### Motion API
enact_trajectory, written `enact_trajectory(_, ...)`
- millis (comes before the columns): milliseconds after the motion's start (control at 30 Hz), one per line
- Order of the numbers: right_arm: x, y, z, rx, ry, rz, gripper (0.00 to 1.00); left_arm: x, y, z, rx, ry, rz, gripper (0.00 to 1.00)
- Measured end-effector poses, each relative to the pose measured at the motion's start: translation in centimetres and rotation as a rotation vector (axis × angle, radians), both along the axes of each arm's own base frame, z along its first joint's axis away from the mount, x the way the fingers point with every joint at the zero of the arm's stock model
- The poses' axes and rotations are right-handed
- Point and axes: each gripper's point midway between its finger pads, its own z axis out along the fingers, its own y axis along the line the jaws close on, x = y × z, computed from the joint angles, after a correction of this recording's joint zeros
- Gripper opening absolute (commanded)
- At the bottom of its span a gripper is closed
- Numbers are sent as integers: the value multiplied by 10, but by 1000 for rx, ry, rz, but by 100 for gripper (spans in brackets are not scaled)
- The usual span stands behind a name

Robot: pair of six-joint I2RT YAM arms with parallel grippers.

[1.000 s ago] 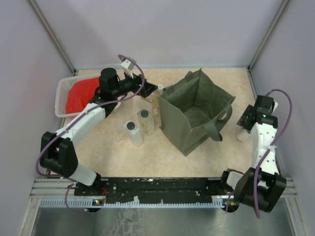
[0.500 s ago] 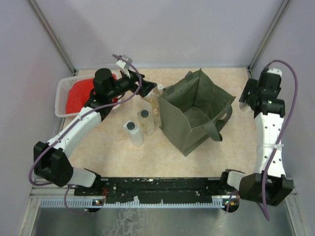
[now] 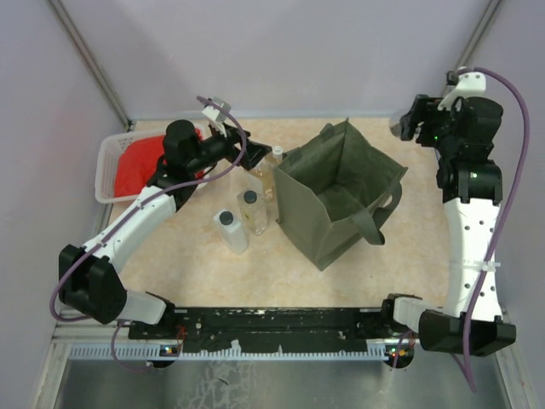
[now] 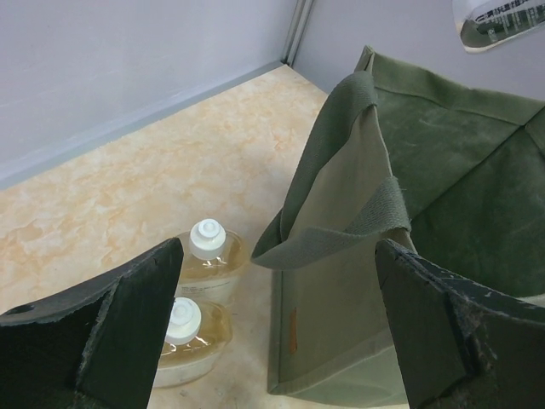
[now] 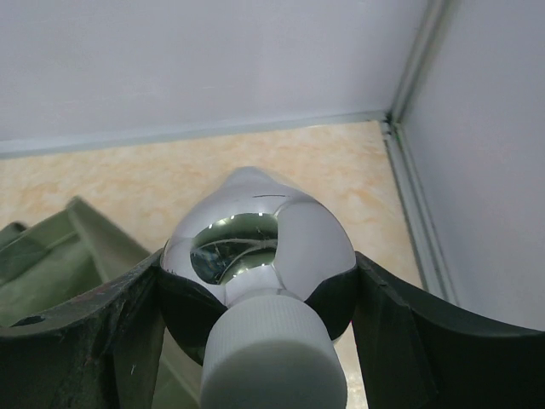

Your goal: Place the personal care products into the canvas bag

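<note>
The olive-green canvas bag (image 3: 341, 192) stands open at mid-table; it also shows in the left wrist view (image 4: 341, 281) and the right wrist view (image 5: 60, 256). Two amber bottles with white caps (image 4: 207, 251) (image 4: 183, 328) stand by its left side (image 3: 274, 158). A clear bottle with a black cap (image 3: 251, 210) and a white bottle with a dark-grey cap (image 3: 230, 230) stand in front of them. My left gripper (image 3: 245, 155) (image 4: 277, 256) is open and empty above the amber bottles. My right gripper (image 3: 407, 126) (image 5: 255, 264) is shut on a shiny silver tube with a white cap (image 5: 255, 247), high up to the right of the bag.
A white lattice basket (image 3: 109, 166) with a red cloth (image 3: 136, 166) sits at the far left. Walls close in the back and both sides. Bare table lies in front of the bag and bottles.
My right arm has risen from the table's right side and swung back and up, carrying the tube, still to the right of the bag. My left arm has barely shifted.
</note>
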Motion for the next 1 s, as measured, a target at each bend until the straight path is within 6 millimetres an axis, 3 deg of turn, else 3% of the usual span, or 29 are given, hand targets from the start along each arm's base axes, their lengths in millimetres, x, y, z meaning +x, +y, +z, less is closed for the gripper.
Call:
enact_trajectory(167, -2, 64, 11, -14, -27, 243, 0, 1, 0, -2, 4, 0, 4, 100)
enact_trajectory(300, -11, 103, 15, 4, -44, 403, 0, 1, 1, -3, 8, 0, 6, 100)
enact_trajectory(500, -28, 124, 25, 16, -74, 501, 0, 1, 1, -8, 12, 8, 9, 100)
enact_trajectory(600, -34, 132, 21, 5, -70, 525, 0, 1, 1, -9, 13, 10, 9, 100)
enact_trajectory(767, -39, 159, -19, -29, 24, 584, 0, 1, 1, -10, 21, 9, 13, 100)
enact_trajectory(900, -36, 190, -70, -78, 167, 642, 0, 3, 3, -15, 39, 15, 29, 100)
enact_trajectory(1000, -31, 198, -106, -103, 262, 645, 0, 5, 5, -18, 51, 21, 44, 100)
